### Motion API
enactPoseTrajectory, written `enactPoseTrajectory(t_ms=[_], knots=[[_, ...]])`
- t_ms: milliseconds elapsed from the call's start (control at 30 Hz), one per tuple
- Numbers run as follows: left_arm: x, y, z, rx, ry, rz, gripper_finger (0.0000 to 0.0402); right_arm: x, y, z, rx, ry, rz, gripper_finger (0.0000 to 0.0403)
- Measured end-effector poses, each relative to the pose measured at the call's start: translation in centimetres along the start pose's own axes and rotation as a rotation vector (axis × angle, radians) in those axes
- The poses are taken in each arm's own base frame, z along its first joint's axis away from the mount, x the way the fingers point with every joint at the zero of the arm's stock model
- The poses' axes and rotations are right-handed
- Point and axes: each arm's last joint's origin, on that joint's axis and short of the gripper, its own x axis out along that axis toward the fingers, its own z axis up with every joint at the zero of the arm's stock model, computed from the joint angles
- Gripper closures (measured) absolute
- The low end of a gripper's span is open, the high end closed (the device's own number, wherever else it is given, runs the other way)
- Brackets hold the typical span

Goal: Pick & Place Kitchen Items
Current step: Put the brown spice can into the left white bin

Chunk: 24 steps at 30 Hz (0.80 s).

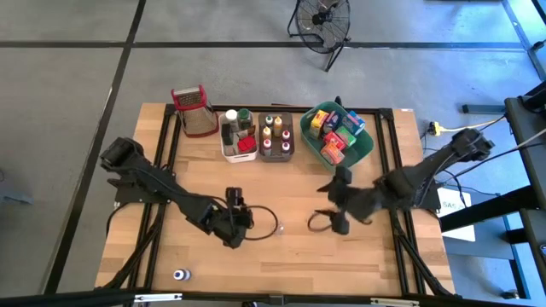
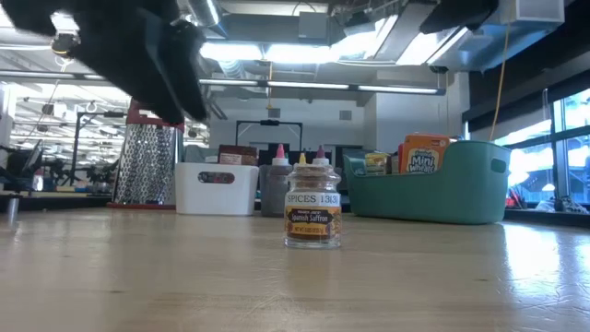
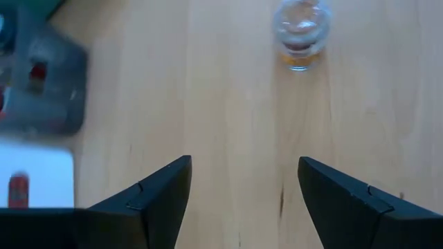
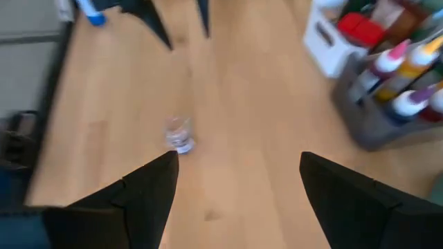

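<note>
Left claw [image 1: 241, 223] open, empty, near table centre; right claw [image 1: 339, 220] open, empty, opposite. Spice jar [image 2: 312, 208] upright between them, mid-table. Likely glass: light, rigid, slippery, breakable. Grip across body below cap.

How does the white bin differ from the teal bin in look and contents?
The white bin is rectangular and smaller; the teal bin is rounded and larger. The white bin holds bottles and something red; the teal bin holds colourful boxes. Both sit at the table's far edge.
</note>
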Motion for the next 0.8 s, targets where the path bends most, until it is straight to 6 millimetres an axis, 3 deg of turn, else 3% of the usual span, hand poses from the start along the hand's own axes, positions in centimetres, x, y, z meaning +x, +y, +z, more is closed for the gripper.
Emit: enactPoseTrajectory(t_ms=[167,367,500,600,800], knots=[[2.8,-1.3,0.4,0.190,-0.009,-0.035,0.0139,1.9,2.0,-0.7,-0.063,-0.066,-0.141,0.0098],[4.3,-2.0,2.0,0.392,-0.138,-0.074,0.0143,2.4,2.3,-0.8,-0.050,-0.050,-0.124,0.0098],[4.8,-1.3,2.7,0.403,-0.172,-0.116,0.0143,2.3,2.3,-0.8,-0.025,-0.052,-0.120,0.0098],[5.5,-0.7,3.5,0.363,-0.216,-0.244,0.0144,2.2,2.7,-1.0,-0.030,-0.053,-0.109,0.0098],[7.2,0.2,3.9,0.342,-0.217,-0.347,0.0144,1.2,4.4,-1.1,-0.069,-0.128,-0.058,0.0098]])
